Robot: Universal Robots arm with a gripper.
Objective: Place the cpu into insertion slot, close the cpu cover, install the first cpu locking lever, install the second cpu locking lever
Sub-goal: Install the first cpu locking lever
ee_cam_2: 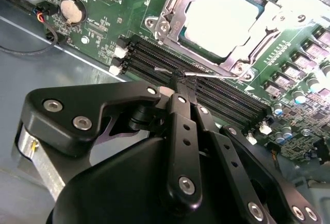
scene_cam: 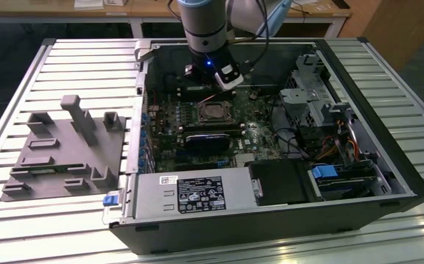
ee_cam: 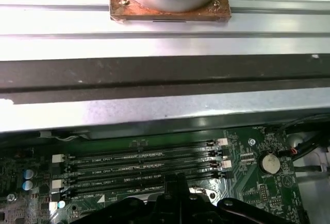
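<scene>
**Silver chip seated, claw pinched at the lever**

Green motherboard [scene_cam: 259, 135] flat in the open computer case [scene_cam: 387, 143], on a slatted metal table [scene_cam: 80, 60]. At the board's middle, the insertion slot [scene_cam: 198, 113], with the cpu [ee_cam_2: 224, 15] lying flat inside it, dull metal top up. Folded down over the chip's edges, the cpu cover [ee_cam_2: 172, 15], its window framing that top. Just beside the socket, on the side towards the memory slots [ee_cam_2: 227, 103], a thin silvery locking lever [ee_cam_2: 198, 73], raised at a slant. Right at that lever, the gripper [ee_cam_2: 181, 87] on the arm [scene_cam: 204, 27], its tips pinched together with no gap, touching or all but touching the wire. Impossible to tell whether clamped on it. In the first wrist view, the same black fingers [ee_cam: 172, 183] over the four memory slots, with a coin battery [ee_cam: 269, 163] near the board's corner. On the table at the exterior view's left, right beside the case, a grey fixture [scene_cam: 65, 148]. Along the case's near edge, the grey labelled power supply [scene_cam: 190, 195].
</scene>
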